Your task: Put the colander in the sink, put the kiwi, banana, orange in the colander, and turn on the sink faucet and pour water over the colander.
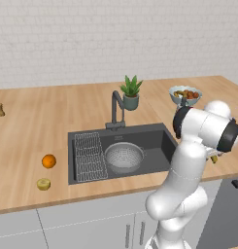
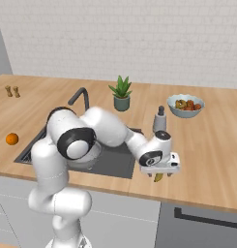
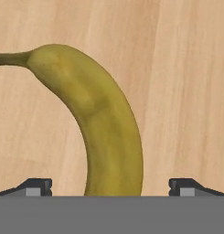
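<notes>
A light wooden worktop (image 1: 33, 121) runs below a white brick wall (image 1: 91, 34). A spiky green plant in a grey-green pot (image 1: 131, 93) stands on it near the back. To the right sits a pale blue bowl of mixed brown and orange fruit (image 1: 185, 95). A small grey bottle with a dark cap (image 2: 160, 120) stands between them. Two small brown shakers (image 2: 12, 91) stand close together far off to the left. Grey cabinet doors with slim metal handles (image 1: 91, 228) front the worktop below.
</notes>
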Robot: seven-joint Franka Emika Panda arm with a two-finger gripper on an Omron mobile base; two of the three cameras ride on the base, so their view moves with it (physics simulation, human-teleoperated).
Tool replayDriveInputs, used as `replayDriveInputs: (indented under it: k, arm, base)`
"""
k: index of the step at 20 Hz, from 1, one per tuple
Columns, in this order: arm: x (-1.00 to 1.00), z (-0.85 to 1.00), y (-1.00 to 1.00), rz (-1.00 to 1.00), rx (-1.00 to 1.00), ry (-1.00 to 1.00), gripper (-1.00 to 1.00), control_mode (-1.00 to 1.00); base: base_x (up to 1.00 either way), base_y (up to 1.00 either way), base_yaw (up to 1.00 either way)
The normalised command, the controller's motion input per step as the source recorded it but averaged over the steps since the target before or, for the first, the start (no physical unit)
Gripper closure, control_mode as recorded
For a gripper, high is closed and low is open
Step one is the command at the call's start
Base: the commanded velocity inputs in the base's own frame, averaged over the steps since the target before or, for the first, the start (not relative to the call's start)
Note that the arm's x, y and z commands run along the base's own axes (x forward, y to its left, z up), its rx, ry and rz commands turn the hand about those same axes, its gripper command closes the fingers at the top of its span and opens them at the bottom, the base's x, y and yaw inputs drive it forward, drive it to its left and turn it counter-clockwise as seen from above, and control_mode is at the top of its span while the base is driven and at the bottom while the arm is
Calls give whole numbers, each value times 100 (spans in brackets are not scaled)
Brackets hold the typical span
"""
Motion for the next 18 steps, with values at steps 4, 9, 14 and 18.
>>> replayDriveInputs:
  k: [4, 9, 14, 18]
  arm:
    - [1, -31, -1, 0, 0, 2, 100, -100]
    - [-1, -14, 6, 0, 0, 0, 100, -100]
    - [-12, -3, 26, 0, 0, 0, 100, -100]
    - [-34, 37, 42, 0, 2, -7, 100, -100]
  base:
    - [0, 0, 0]
    - [0, 0, 0]
    - [0, 0, 0]
    - [0, 0, 0]
